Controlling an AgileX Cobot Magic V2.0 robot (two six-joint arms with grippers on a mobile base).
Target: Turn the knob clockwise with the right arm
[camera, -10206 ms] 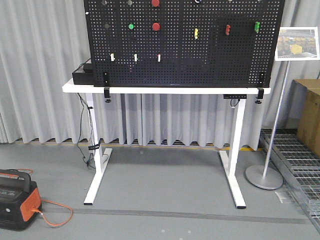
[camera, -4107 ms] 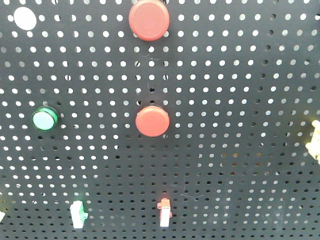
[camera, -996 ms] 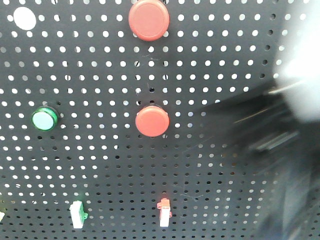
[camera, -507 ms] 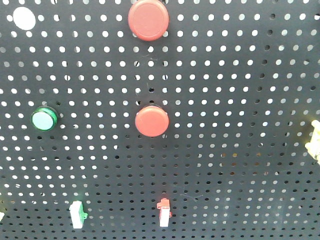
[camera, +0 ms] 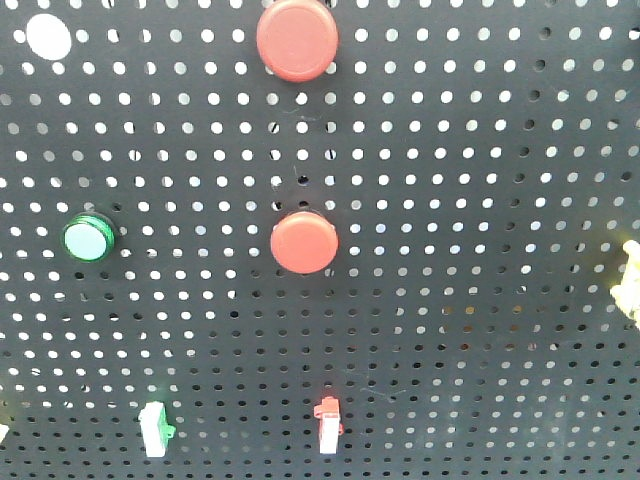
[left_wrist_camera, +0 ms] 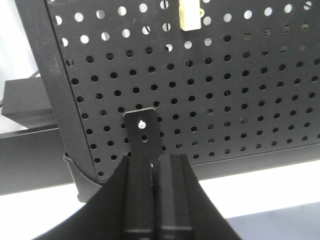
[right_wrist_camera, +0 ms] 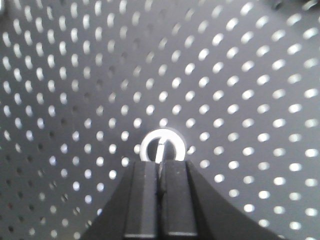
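In the right wrist view a round knob [right_wrist_camera: 162, 144] with a white ring and a pale pointer line sits on the black pegboard [right_wrist_camera: 240, 100]. My right gripper [right_wrist_camera: 160, 164] is shut, its tips just below the knob and right in front of it; the frames do not show any contact between them. My left gripper [left_wrist_camera: 154, 159] is shut and empty, pointing at a small black bracket [left_wrist_camera: 142, 131] at the pegboard's lower left corner. Neither arm shows in the front view.
The front view shows the pegboard [camera: 480, 150] with two red round buttons [camera: 297, 38] [camera: 304, 241], a green button [camera: 88, 238], a white disc [camera: 48, 35] and small toggle switches [camera: 327, 424]. A cream switch [left_wrist_camera: 190, 15] and the white tabletop [left_wrist_camera: 260, 190] show in the left wrist view.
One second ago a dark blurred arm streaked across the right side of the front view. It left that view half a second ago and has not come back. The board's parts have not moved.
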